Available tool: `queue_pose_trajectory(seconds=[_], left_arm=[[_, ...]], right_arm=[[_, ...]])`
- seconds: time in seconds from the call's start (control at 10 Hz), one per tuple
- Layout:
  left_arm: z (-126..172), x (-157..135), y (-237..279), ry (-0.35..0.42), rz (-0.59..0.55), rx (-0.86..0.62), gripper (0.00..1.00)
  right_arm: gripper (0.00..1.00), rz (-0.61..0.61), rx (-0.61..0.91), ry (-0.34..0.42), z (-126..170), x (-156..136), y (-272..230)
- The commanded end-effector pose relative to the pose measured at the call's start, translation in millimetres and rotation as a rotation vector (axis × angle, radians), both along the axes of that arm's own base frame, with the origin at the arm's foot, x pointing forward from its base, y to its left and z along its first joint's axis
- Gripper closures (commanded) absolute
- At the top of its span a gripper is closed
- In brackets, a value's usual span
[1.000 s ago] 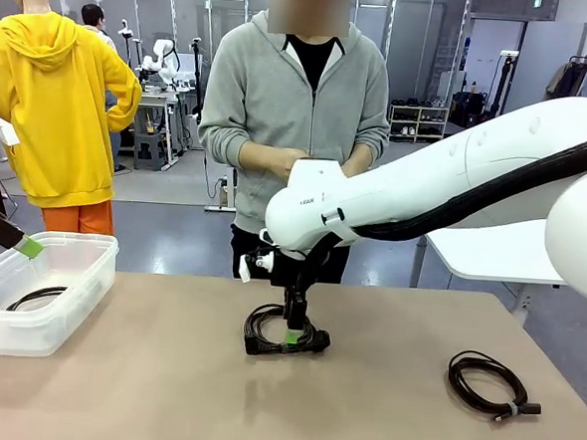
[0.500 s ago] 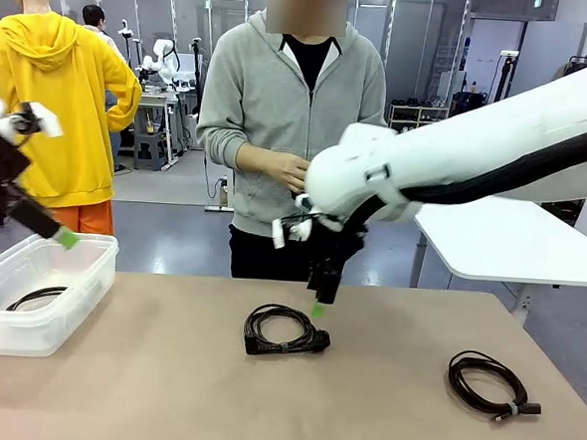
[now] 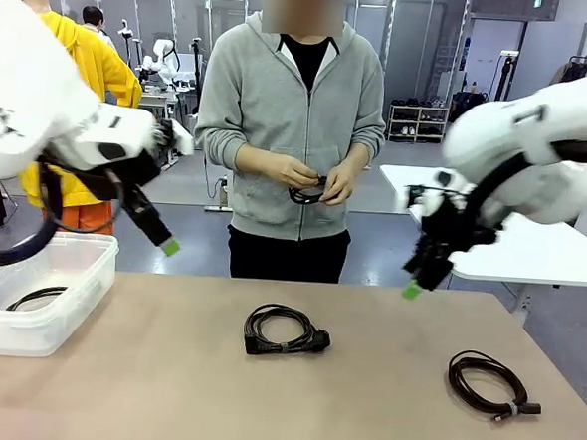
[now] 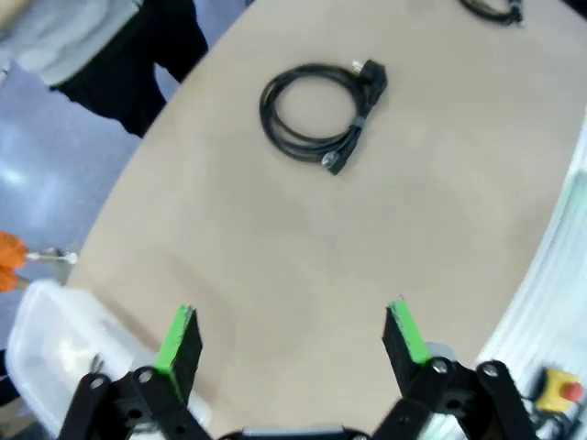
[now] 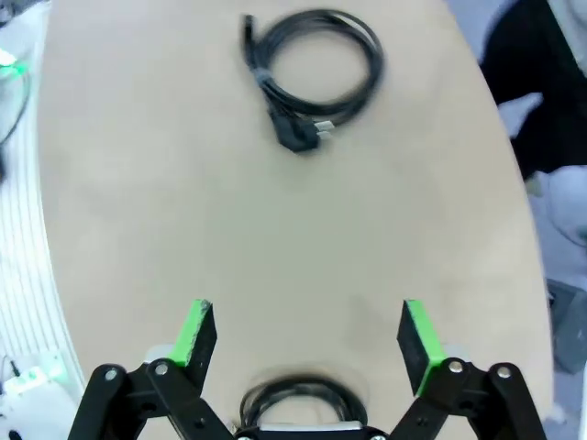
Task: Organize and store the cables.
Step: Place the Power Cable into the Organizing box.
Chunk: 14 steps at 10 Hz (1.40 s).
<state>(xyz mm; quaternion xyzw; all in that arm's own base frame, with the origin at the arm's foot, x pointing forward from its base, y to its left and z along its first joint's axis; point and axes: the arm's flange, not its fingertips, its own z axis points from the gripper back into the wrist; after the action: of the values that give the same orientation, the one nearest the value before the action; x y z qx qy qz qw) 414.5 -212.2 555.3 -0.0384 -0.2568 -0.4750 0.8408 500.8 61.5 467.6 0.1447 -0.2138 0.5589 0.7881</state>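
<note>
**Cables (image 3: 285,331): two pincers, both empty**

Front: the left pincer (image 3: 169,245) is in the air just right of the clear bin (image 3: 82,257), which has one coil (image 3: 36,297) inside. The middle coil lies on the worktop (image 3: 163,402), between the pincers and below both. The right pincer (image 3: 412,287) is off the worktop, with the tied coil (image 3: 488,385) below it to its right. The person's hands (image 3: 337,186) hold another cable (image 3: 308,194).

Left wrist: jaws spread wide, nothing between them. The middle coil (image 4: 316,115) is well ahead.

Right wrist: jaws spread wide, gripping nothing. The middle coil (image 5: 316,73) is well ahead, and a second coil (image 5: 298,392) sits at the pincer's base.
</note>
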Motion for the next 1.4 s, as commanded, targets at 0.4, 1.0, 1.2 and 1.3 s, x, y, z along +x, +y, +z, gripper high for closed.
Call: queue_pose_trajectory(seconds=[0.4,1.0,1.2,1.3], left_arm=[[-73,27,-133,-0.039,-0.108,0.151,0.0],[-102,42,-161,-0.03,-0.175,0.146,0.0],[-102,42,-161,-0.03,-0.175,0.146,0.0],[-102,42,-161,-0.03,-0.175,0.146,0.0]], right_arm=[[0.0,-0.2,0.168,-0.098,10,-108,-122],[0.0,-0.272,0.222,-0.147,12,-153,-148],[0.0,-0.272,0.222,-0.147,12,-153,-148],[0.0,-0.272,0.222,-0.147,12,-153,-148]])
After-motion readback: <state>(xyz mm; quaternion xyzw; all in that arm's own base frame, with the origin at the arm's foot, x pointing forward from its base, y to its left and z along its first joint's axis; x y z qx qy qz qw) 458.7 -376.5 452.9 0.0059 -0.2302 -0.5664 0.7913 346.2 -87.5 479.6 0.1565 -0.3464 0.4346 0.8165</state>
